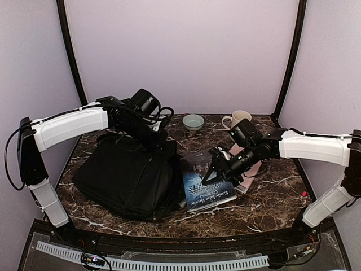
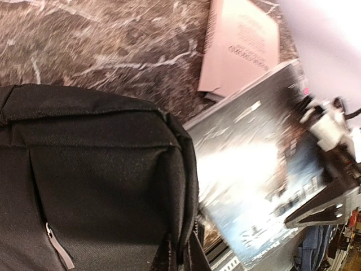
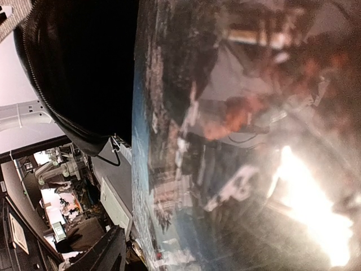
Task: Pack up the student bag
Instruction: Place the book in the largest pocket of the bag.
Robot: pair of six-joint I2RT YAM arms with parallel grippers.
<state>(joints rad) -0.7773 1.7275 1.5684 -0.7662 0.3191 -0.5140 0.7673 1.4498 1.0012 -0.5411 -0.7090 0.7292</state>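
Lying with its right side held up by the left pincer on the left side of the dark stone surface (image 1: 271,197), the student bag (image 1: 127,178) is seen with nothing put into it yet, as far as can be told. A zip line is seen along its edge in the right wrist view, but whether the mouth is open cannot be told. The packing is judged to be only at its start.

A big blue book (image 1: 206,189) is found just beside the bag's right edge, touching it or nearly so. The right pincer (image 1: 216,164) is set at the right edge of this book. Whether it is clamped on the book or loose cannot be told. The left pincer (image 1: 161,138) is held over the bag's far right corner. It is closed.

A thin pink book (image 1: 255,164) is seen under the right arm, with one corner right by the blue one. It is guessed that both books are to be packed.

A cream cup (image 1: 238,118) and a small pale bowl (image 1: 193,121) are stood at the back, apart from the bag. The way into the bag is crowded by the left arm, and the pink book is partly covered by the right arm.
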